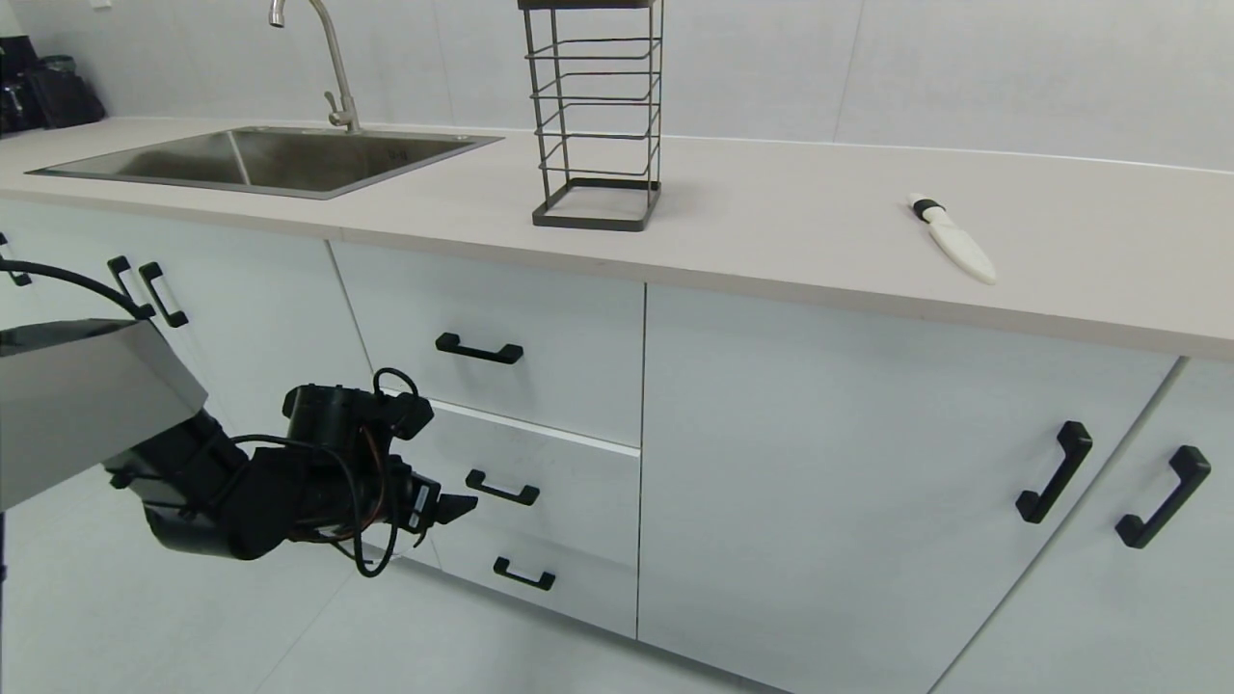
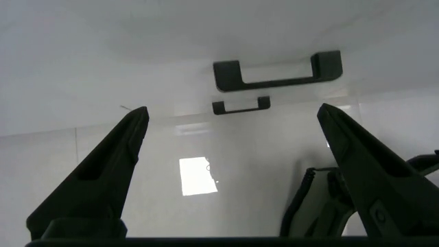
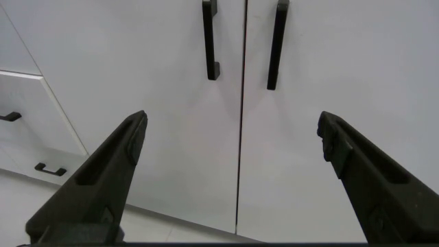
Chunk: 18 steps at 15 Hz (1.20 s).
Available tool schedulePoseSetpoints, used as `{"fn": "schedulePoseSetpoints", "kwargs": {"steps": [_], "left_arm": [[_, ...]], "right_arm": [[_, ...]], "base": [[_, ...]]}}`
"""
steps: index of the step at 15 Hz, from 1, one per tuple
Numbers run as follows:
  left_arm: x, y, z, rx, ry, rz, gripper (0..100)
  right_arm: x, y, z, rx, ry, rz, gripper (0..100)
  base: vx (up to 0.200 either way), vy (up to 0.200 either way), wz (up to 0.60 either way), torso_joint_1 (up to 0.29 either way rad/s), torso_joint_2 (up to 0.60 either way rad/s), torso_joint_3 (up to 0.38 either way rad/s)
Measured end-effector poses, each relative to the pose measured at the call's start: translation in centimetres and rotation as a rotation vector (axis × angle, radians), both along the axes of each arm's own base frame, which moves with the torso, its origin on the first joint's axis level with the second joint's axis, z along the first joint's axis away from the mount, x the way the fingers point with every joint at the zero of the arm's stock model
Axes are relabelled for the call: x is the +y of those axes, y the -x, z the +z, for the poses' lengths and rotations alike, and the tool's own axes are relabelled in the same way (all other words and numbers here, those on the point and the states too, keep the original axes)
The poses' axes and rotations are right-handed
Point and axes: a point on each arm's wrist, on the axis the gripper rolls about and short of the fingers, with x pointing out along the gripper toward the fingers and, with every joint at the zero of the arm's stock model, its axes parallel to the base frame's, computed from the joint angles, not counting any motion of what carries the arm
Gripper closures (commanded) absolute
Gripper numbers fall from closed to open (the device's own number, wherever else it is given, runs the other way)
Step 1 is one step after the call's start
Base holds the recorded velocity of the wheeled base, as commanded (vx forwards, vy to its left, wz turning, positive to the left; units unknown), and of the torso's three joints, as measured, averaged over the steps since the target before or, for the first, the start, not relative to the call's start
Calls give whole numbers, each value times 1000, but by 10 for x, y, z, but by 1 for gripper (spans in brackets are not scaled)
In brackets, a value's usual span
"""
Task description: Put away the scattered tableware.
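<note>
The open left claw (image 1: 455, 508) sat just short of the middle drawer handle (image 1: 501, 490), whose bar ran level.

A rectangular stainless-steel sink (image 1: 289, 159) is set into a pale beige countertop (image 1: 771, 222). A curved chrome faucet (image 1: 336, 77) is mounted just behind the sink. Dark bags (image 1: 43, 87) are seen far left of the sink. White cabinet doors (image 1: 819, 463) with black bar handles (image 1: 1054, 472) are found below and to the right of the sink.
</note>
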Motion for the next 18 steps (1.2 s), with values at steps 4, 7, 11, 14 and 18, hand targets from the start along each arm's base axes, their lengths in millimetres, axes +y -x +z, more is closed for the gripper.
{"fn": "schedulePoseSetpoints", "kwargs": {"steps": [4, 7, 11, 14, 18], "left_arm": [[1, 28, 12, -7, 3, -11, 0], [2, 52, 29, -33, 11, -16, 0], [8, 99, 51, -72, 14, -16, 0], [12, 135, 71, -146, 24, -23, 0], [21, 185, 96, -289, 41, -8, 0]], "right_arm": [[0, 0, 0, 0, 0, 0, 0], [0, 0, 0, 0, 0, 0, 0], [0, 0, 0, 0, 0, 0, 0], [0, 0, 0, 0, 0, 0, 0], [0, 0, 0, 0, 0, 0, 0]], "base": [[0, 0, 0, 0, 0, 0], [0, 0, 0, 0, 0, 0], [0, 0, 0, 0, 0, 0], [0, 0, 0, 0, 0, 0], [0, 0, 0, 0, 0, 0]]}}
